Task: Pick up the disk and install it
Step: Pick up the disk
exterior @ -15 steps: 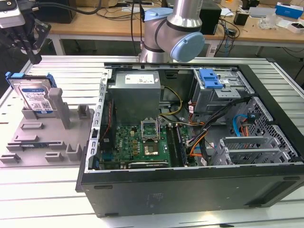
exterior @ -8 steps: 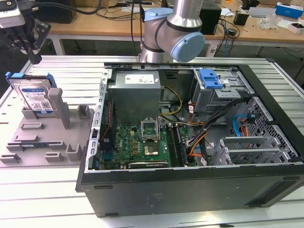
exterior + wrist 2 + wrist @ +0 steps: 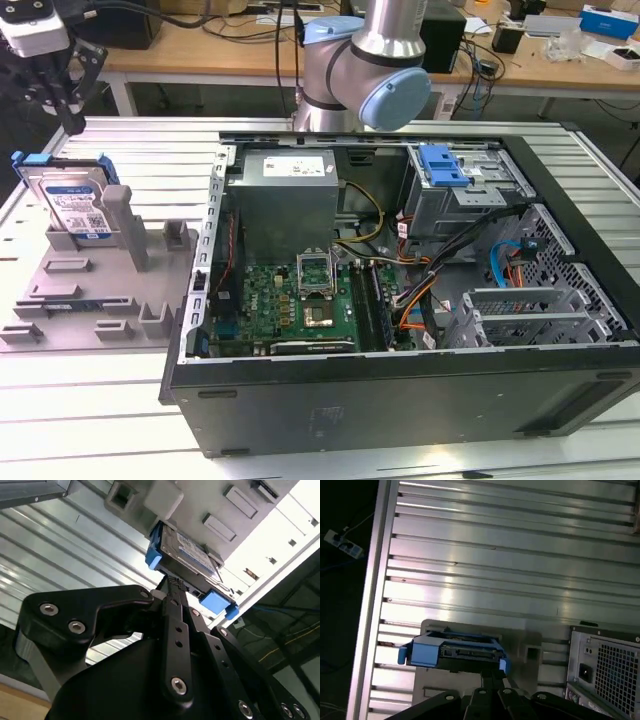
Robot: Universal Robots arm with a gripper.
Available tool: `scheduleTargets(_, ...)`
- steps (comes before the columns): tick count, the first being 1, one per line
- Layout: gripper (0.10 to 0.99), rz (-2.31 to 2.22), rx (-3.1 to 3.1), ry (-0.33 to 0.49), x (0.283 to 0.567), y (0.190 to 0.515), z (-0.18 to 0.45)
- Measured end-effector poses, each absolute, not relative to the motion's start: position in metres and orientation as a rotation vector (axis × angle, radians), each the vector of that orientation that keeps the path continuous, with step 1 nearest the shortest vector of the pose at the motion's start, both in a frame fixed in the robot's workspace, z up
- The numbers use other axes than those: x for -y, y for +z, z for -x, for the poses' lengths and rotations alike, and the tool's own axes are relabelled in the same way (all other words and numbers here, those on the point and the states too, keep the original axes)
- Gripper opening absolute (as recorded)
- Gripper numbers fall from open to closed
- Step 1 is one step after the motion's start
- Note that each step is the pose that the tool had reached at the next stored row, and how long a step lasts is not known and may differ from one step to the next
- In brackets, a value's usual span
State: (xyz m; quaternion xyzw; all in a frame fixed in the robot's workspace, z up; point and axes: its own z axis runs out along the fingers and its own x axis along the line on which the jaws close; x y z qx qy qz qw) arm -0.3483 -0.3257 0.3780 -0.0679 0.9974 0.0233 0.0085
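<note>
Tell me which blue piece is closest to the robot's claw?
The blue carrier framing the disk, propped in the grey fixture below the gripper; the other blue bracket sits inside the computer case.

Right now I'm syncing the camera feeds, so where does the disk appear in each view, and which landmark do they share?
Exterior view: the disk leans on edge at the exterior view's left, below the pincer.
Second wrist view: the disk sits just beyond the pincer.
First wrist view: its blue-framed edge faces the camera, just beyond the pincer.
Shared landmark: the grey fixture carrying it.
</note>
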Motion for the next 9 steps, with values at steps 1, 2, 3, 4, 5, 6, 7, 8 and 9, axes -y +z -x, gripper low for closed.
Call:
scheduleTargets(1,0.106,0.306,-3.113,0.074,0.3257,0.3779,0.3483)
scheduleTargets(2,0.106,0.343,-3.111,0.074,0.3257,0.3778,0.3483)
scheduleTargets(3,0.106,0.373,-3.109,0.075,0.3257,0.3778,0.3483)
scheduleTargets(4,0.106,0.415,-3.107,0.075,0.3257,0.3778,0.3483)
scheduleTargets(5,0.106,0.438,-3.106,0.076,0.3257,0.3779,0.3483)
scheduleTargets(6,0.106,0.485,-3.104,0.074,0.3257,0.3779,0.3483)
scheduleTargets(7,0.106,0.533,-3.102,0.069,0.3258,0.3779,0.3482)
scheduleTargets(8,0.114,0.558,-3.101,0.065,0.3258,0.3778,0.3482)
scheduleTargets(9,0.169,0.581,-3.099,0.062,0.3257,0.3778,0.3483)
